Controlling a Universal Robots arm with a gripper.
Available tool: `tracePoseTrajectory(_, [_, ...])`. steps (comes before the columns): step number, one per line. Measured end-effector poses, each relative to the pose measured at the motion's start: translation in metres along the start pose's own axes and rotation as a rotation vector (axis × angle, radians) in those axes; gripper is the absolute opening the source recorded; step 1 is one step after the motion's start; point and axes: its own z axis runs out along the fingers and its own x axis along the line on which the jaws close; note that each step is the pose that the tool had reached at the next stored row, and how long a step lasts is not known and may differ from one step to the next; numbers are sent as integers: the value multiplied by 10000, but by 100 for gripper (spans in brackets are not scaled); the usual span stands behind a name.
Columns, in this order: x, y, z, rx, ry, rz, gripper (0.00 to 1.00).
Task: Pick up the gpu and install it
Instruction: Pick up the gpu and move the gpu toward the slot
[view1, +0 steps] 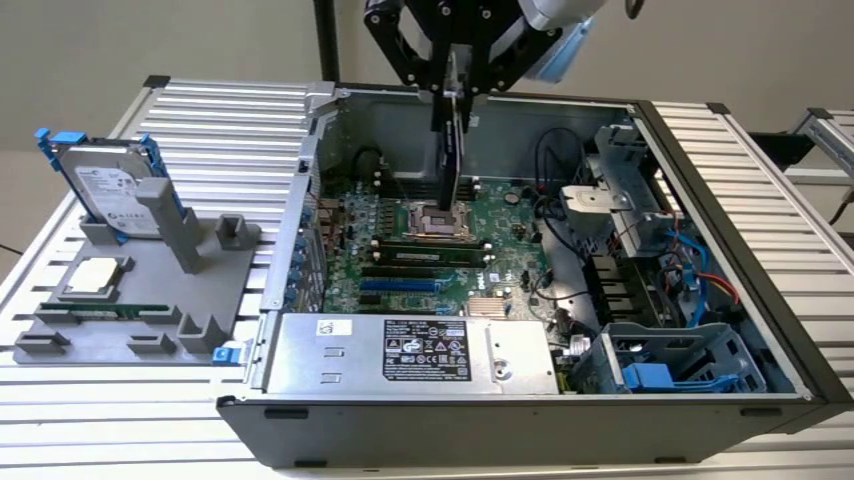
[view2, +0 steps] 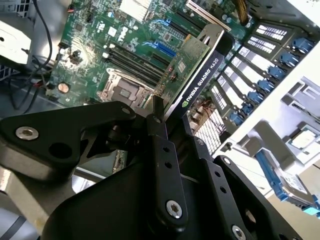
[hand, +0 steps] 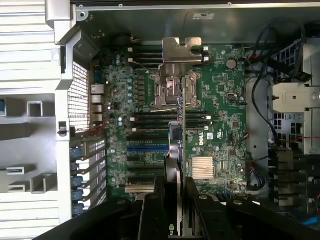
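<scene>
Slatted metal table (view1: 747, 150) carries an open computer case (view1: 534, 425) lying on its side. I see the green motherboard (view1: 501, 250) on its floor and a silver power supply (view1: 400, 350) at the near wall. A gray fixture (view1: 134, 300) sits at the exterior view's left, beside the case, with a hard drive (view1: 107, 185) standing upright in it. My gripper (view1: 451, 95) is above the case, clenched on the gpu (view1: 451, 150). The card hangs on edge, long axis roughly level, with its silver bracket (hand: 181, 50) toward the case's far wall. It's over the motherboard near the CPU socket (view1: 434, 220), not seated in a slot. Both wrist views show the fingers (view2: 160, 145) pinching the gpu's faces.
</scene>
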Motion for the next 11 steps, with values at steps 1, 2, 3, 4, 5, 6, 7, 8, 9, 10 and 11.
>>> tracePoseTrajectory(1, [-18,1,0,0,0,0,0])
tracePoseTrajectory(2, [-37,2,1,0,0,0,0])
tracePoseTrajectory(3, [-57,3,1,-1,0,0,0])
tracePoseTrajectory(4, [-78,4,1,0,0,-1,0])
tracePoseTrajectory(5, [-99,5,2,0,0,0,0])
tracePoseTrajectory(6, [-118,6,2,0,0,-1,0])
tracePoseTrajectory(7, [-138,7,3,0,0,0,0])
tracePoseTrajectory(8, [-158,8,3,0,0,0,0])
tracePoseTrajectory(9, [-179,9,4,0,0,0,0])
tracePoseTrajectory(10, [-199,10,4,0,0,-1,0])
tracePoseTrajectory(11, [-220,12,4,0,0,-1,0])
